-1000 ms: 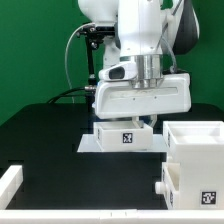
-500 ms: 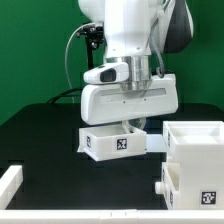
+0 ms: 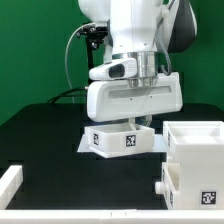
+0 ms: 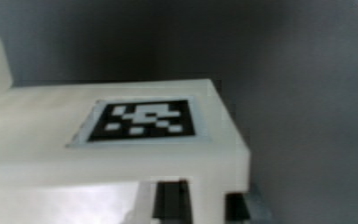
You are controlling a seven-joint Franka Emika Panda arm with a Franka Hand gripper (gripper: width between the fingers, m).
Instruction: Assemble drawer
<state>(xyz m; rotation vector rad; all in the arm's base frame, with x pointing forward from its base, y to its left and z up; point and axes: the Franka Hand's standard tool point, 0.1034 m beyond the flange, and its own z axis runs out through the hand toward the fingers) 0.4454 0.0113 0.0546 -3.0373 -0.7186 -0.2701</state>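
My gripper (image 3: 135, 123) is shut on the wall of a small white tray box (image 3: 120, 141) and holds it slightly turned, just above the black table. The box's square tag (image 3: 128, 141) faces the camera. In the wrist view the tray box (image 4: 87, 170) fills most of the picture with its tag (image 4: 144, 120) on top. The two dark fingertips (image 4: 172, 200) stand on either side of its wall, with my gripper (image 4: 206, 203) closed on it. The large hollow casing (image 3: 195, 160) stands at the exterior view's right, close beside the held box.
A thin flat white piece (image 3: 84, 147) lies on the table under the held box. A long white bar (image 3: 9, 186) lies at the exterior view's lower left. A cable (image 3: 72, 60) hangs behind the arm in front of the green backdrop.
The gripper swung the tray box toward the exterior view's left and turned it, then came partly back to the right. The box now sits slightly rotated.
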